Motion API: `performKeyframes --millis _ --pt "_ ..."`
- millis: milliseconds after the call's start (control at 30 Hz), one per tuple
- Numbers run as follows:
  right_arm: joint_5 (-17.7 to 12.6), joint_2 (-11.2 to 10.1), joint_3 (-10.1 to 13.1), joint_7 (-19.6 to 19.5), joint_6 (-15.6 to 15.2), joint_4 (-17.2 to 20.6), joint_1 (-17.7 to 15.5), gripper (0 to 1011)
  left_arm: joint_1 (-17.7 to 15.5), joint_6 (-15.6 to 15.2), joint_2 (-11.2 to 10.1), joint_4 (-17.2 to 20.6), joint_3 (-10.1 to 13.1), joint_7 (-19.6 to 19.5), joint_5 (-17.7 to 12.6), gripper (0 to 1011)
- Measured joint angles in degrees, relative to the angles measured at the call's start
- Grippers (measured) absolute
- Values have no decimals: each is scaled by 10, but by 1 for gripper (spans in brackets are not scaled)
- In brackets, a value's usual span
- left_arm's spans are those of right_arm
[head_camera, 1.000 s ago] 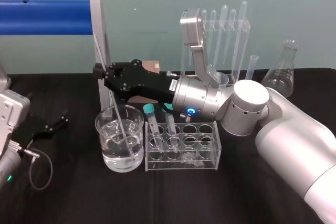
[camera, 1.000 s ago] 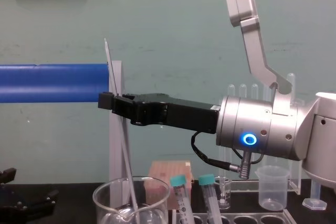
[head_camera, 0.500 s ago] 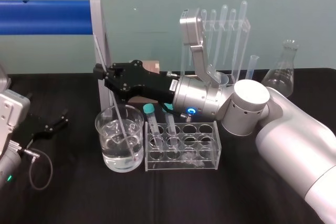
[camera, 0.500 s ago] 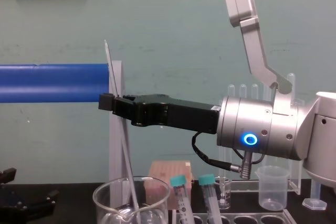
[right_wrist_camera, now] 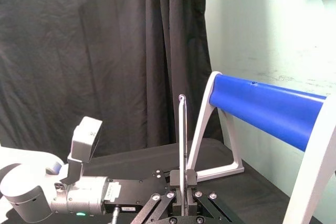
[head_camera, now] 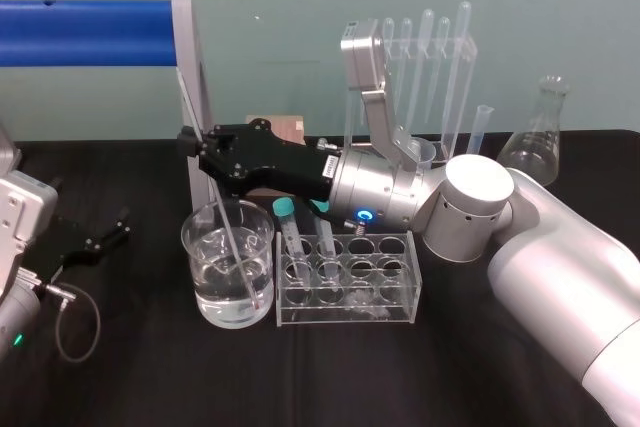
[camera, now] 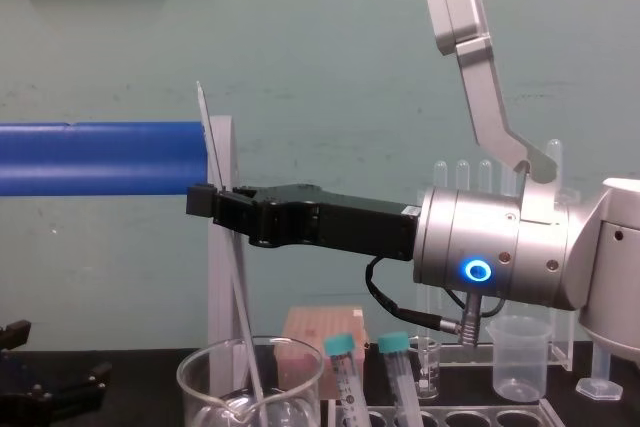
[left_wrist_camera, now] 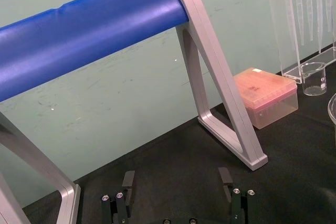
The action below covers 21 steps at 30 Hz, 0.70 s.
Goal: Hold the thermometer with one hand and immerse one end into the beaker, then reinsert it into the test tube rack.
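Note:
The thermometer (camera: 240, 317), a thin clear rod, stands tilted with its lower end in the water of the beaker (head_camera: 228, 269). My right gripper (head_camera: 191, 143) reaches over the beaker and is shut on the thermometer's upper part, with the top of the rod (right_wrist_camera: 182, 140) sticking up past the jaws. The right gripper (camera: 201, 203) hangs well above the beaker's rim (camera: 250, 359). The test tube rack (head_camera: 345, 285) stands just right of the beaker with two teal-capped tubes (head_camera: 290, 232). My left gripper (left_wrist_camera: 176, 182) hovers open above the black table at the left, holding nothing.
A blue bar on a grey frame (head_camera: 190, 77) stands behind the beaker. A clear pipette stand (head_camera: 425, 67), a small plastic beaker (camera: 518, 355), a graduated cylinder (head_camera: 482, 127) and a conical flask (head_camera: 538, 137) stand at the back right. A pink box (left_wrist_camera: 268, 95) lies behind.
My right gripper has sunk slightly with the thermometer, pushing its lower end a little deeper into the beaker. The left arm has not moved.

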<state>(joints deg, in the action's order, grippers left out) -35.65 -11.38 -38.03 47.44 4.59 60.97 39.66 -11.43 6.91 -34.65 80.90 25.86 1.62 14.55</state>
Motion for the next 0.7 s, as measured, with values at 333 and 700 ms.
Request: performKeyframes --millis 333,700 --pt "1 -1 -1 -1 -2 4 -2 52 0 0 0 0 0 0 0 1008" --pt "1 -3 0 -1 -2 6 -3 52 0 0 0 0 0 0 0 1008"
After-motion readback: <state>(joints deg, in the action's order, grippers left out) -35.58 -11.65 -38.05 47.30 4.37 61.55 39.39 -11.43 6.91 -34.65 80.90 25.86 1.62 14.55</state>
